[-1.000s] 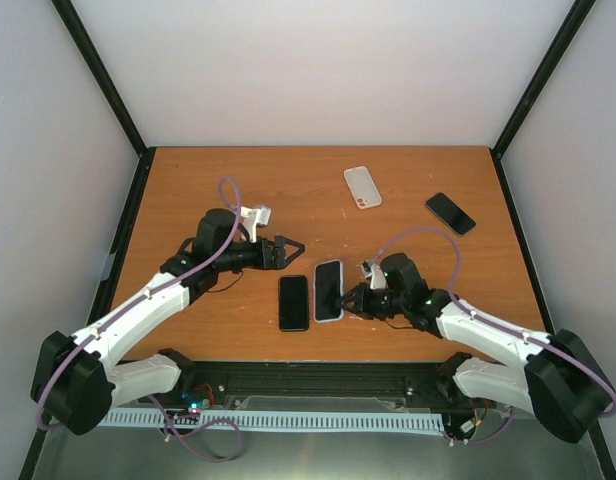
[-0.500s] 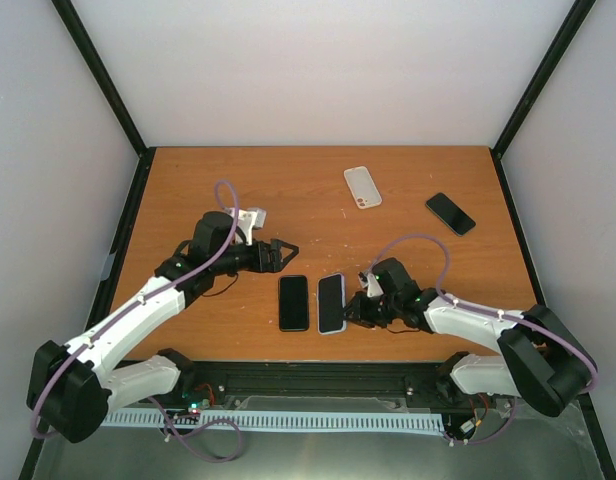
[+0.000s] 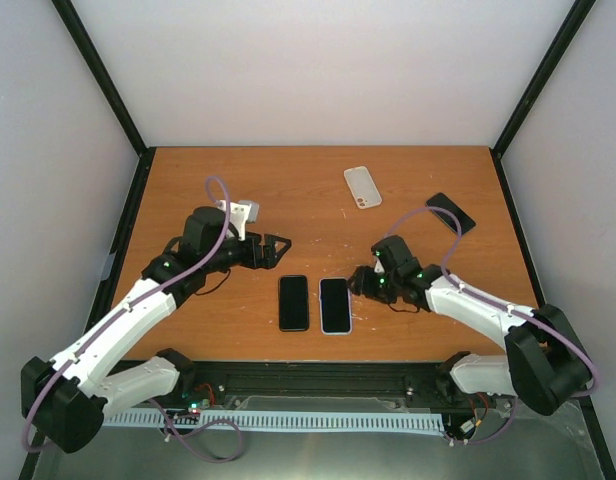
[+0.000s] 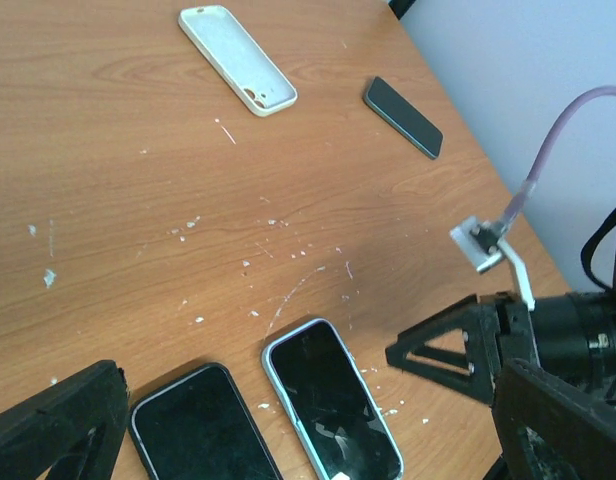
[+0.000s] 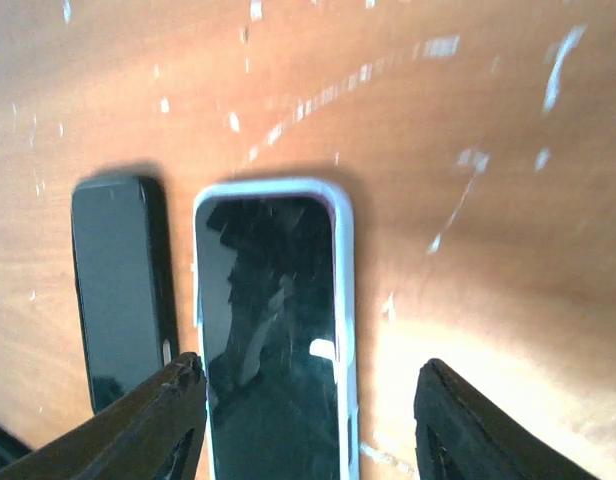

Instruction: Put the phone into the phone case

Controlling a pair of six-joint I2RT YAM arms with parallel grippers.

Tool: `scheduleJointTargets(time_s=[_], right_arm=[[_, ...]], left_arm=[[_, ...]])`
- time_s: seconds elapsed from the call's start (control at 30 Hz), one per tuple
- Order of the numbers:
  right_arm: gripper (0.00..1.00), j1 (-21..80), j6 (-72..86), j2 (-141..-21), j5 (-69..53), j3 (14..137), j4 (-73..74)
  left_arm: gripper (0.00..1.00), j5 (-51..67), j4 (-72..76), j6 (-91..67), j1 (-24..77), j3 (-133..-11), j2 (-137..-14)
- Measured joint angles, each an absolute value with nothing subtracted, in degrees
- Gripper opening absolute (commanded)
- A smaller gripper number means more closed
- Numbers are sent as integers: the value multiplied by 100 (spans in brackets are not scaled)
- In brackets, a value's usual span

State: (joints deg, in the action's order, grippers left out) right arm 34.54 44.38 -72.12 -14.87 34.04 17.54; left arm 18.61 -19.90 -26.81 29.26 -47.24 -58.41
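A phone in a pale blue case lies flat, screen up, on the table near the front edge. It also shows in the left wrist view and the right wrist view. My right gripper is open and empty, just right of the phone's far end; in its own view the jaws stand wide above the phone. My left gripper is open and empty, hovering beyond a bare black phone. An empty white case lies at the back.
The bare black phone lies right beside the cased one. Another black phone lies at the back right, partly crossed by my right arm's cable. The white case and that phone show far off in the left wrist view.
My right gripper has laid the cased phone down flat from a tilted hold, let go and backed off to the right. My left arm has drawn back to the left.
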Motion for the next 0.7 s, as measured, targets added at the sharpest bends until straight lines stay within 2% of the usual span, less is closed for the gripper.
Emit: scheduleJointTargets(time_s=[0.1, 0.2, 0.47, 0.63, 0.7], right_arm=[[38, 3225, 4239, -7323, -1249, 3754, 1920], [34, 2958, 4018, -7679, -1039, 4209, 2084], [38, 1859, 2919, -9118, 132, 6086, 2711], [58, 1306, 2023, -10237, 1055, 7605, 2910], [62, 1041, 1653, -10639, 1243, 8044, 3000]], left_arm=[[99, 1739, -2091, -2565, 2926, -4770, -5728], [100, 1629, -2191, -2456, 2926, -4777, -5645], [99, 1520, -2377, -2228, 2926, -4777, -5553], [99, 1542, -2467, -2051, 2926, -4777, -5485], [100, 1544, -2491, -1981, 2926, -4777, -5441]])
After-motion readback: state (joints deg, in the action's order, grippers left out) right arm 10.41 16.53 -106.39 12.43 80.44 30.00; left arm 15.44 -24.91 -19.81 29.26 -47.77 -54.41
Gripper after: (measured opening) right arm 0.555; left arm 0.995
